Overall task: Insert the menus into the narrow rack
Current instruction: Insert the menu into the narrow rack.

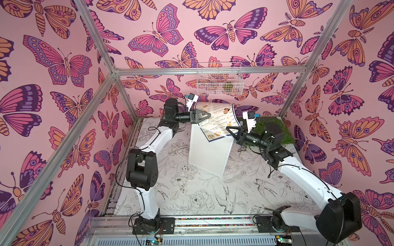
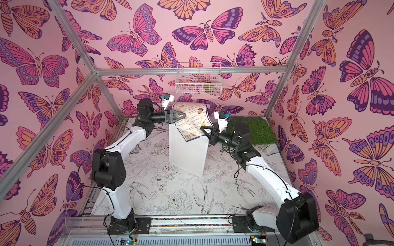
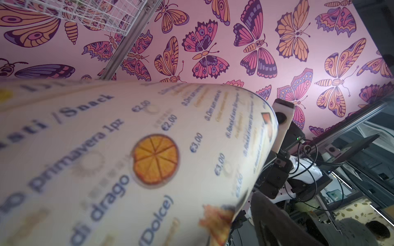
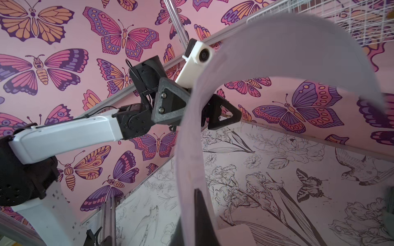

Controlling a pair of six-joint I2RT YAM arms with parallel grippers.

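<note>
White plastic and glossy paper are the two materials that matter now. Nearest to us is the bench (image 1: 191, 198), printed with flowers and birds. About in its middle stands the narrow rack (image 1: 210, 153), a white slab with its open mouth uppermost, at the far end in both top views.

Just beside that mouth, the right fingers (image 1: 233, 130) are closed on one long edge of the menu (image 1: 219, 119). In the right wrist view the sheet rises directly from between them.

Only the lower end of the menu is in the mouth of the rack. From there its long axis goes up and then curls over toward the back wall, so most of the sheet is outside.

A little higher, at the opposite edge, the left fingers (image 4: 170, 106) stand wide apart. The sheet passes between them and they do not press it.

We judge that the coming move depends on one relation: the rack lies below both pairs of fingers, and the sheet must travel down along the long axis of the rack. The right arm has the grip and is nearer to the mouth, so the push seems to belong to it.

Behind the right arm lies a green grass mat (image 1: 275, 127). A white wire basket (image 1: 219, 81) hangs on the back wall.
</note>
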